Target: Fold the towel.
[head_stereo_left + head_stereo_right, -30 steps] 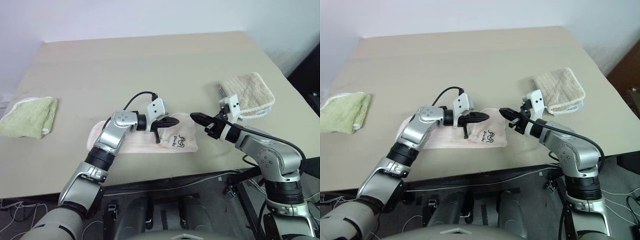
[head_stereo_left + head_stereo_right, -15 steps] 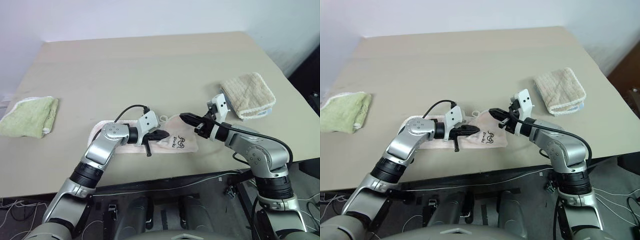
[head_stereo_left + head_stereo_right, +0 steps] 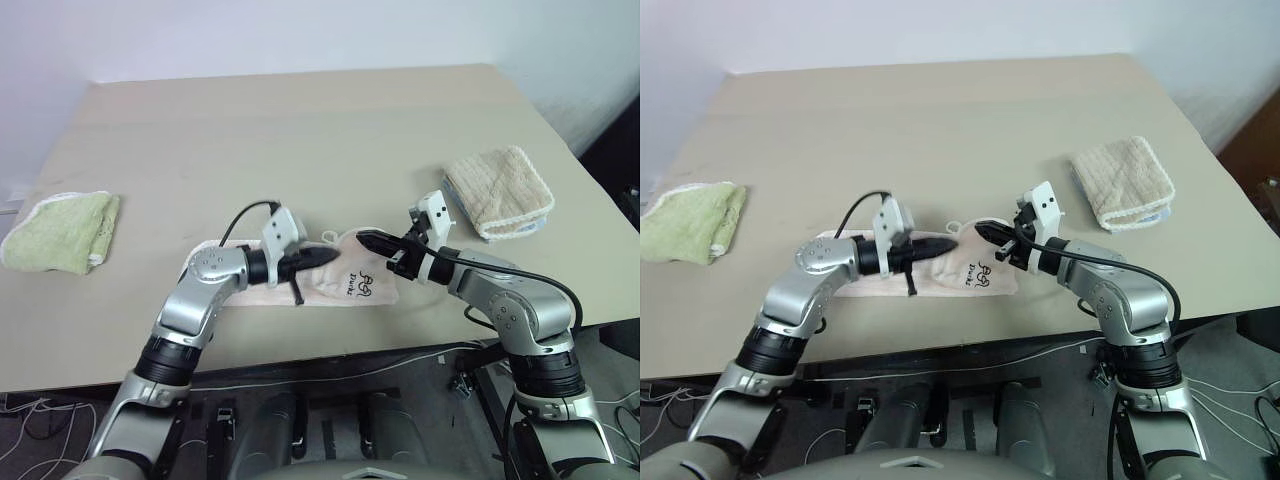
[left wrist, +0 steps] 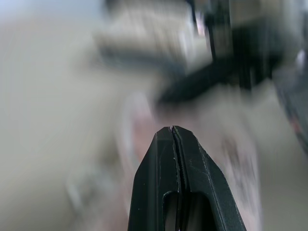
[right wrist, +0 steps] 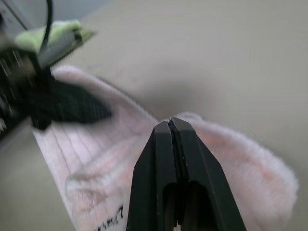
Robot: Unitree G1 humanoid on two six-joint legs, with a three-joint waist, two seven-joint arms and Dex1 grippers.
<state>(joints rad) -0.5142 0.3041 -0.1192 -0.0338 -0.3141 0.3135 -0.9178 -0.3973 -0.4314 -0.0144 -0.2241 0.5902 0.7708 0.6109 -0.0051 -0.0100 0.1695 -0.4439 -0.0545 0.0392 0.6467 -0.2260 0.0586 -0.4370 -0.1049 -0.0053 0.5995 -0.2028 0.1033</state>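
Observation:
The pale pink towel [image 3: 352, 287] lies in a long folded strip near the table's front edge, its printed label [image 3: 364, 285] facing up. My left gripper [image 3: 335, 257] hovers level just above the strip's middle, pointing right, its black fingers [image 4: 172, 144] pressed together with nothing between them. From the right, my right gripper [image 3: 362, 240] points left over the towel's [image 5: 96, 159] right end, also shut and holding nothing; its tip [image 5: 169, 121] is over the towel's far edge. The two tips stand a short way apart, nearly facing each other.
A light green towel [image 3: 60, 232] lies folded at the table's left edge. A beige waffle towel [image 3: 498, 192] lies folded at the right. The tan table [image 3: 300, 130] stretches bare behind the pink towel. Its front edge [image 3: 330, 355] runs just below the towel.
My left gripper dipped toward the towel, then rose and drew back a little to the left. The right gripper has moved a little to the left, farther over the towel. Both stayed shut, and the towel lies as before.

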